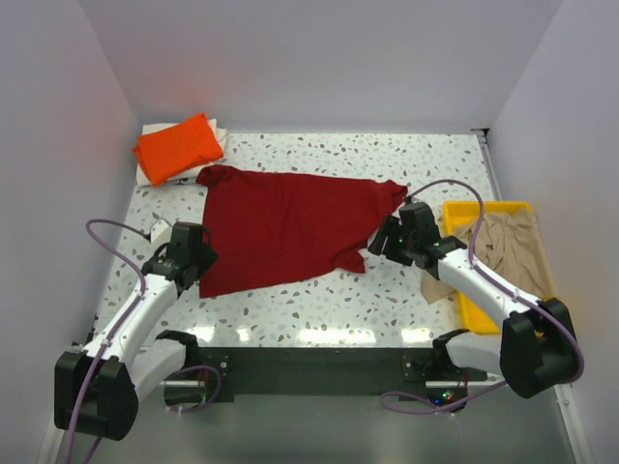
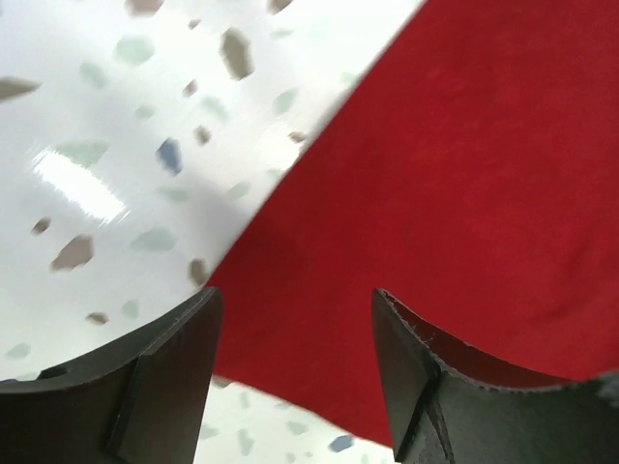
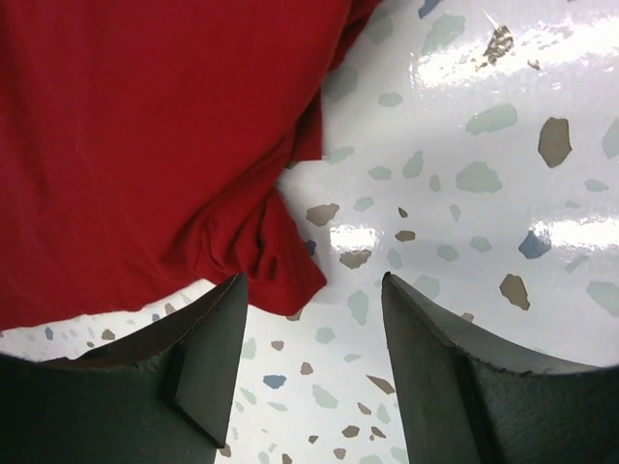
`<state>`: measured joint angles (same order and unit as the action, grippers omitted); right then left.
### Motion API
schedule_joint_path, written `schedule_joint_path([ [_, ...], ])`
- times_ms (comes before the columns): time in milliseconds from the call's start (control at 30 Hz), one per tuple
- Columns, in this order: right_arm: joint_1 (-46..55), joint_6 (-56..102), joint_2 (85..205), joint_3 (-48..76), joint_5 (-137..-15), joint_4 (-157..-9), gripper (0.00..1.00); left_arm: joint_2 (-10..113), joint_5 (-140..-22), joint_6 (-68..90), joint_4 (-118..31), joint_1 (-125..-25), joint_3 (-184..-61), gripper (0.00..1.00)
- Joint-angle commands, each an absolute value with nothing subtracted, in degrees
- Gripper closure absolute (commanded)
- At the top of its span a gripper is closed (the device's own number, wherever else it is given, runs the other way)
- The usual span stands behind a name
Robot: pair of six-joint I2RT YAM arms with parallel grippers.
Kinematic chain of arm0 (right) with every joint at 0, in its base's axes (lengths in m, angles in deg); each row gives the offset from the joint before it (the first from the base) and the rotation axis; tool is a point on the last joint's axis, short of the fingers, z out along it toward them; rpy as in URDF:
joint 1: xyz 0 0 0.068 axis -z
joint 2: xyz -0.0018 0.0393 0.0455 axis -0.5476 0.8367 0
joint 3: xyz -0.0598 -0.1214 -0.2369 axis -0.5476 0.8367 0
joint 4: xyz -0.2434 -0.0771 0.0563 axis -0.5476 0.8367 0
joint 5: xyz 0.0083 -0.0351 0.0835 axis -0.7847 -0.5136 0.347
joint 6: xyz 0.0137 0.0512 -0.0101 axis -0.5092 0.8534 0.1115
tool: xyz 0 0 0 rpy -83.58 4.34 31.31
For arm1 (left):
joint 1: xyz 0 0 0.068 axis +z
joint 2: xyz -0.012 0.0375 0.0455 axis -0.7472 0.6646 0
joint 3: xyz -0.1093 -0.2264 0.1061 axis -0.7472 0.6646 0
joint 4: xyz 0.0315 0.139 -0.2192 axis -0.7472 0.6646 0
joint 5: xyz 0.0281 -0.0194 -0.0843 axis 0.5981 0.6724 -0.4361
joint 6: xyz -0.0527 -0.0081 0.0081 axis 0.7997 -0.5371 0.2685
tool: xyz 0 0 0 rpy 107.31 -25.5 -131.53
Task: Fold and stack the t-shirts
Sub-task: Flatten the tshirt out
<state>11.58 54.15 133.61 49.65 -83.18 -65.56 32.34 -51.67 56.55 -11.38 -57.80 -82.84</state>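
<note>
The dark red t-shirt [image 1: 285, 227] lies spread on the table's middle. A folded bright orange t-shirt [image 1: 177, 147] sits on a whitish one [image 1: 150, 176] at the back left. A beige-tan t-shirt [image 1: 508, 253] is bunched in the yellow tray [image 1: 476, 314]. My left gripper [image 1: 200, 263] is open over the red shirt's near left corner [image 2: 445, 174]. My right gripper [image 1: 379, 244] is open, low beside the red shirt's crumpled right tip [image 3: 280, 261]. Neither holds anything.
The tray stands at the right by the wall. Walls close in the table on the left, back and right. Bare speckled tabletop [image 1: 319, 309] lies in front of the red shirt.
</note>
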Motion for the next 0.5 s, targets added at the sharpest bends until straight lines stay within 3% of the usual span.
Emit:
schedule_joint_path([
  [0,11.58,55.27,132.53,49.63,-82.12,-71.51,0.39,31.07,-49.79,62.81,-5.46,-58.02,-80.92,0.33],
  [467,11.58,54.65,136.67,50.33,-81.68,-73.01,0.41,35.46,-56.20,64.31,-11.07,-58.28,-74.15,0.38],
])
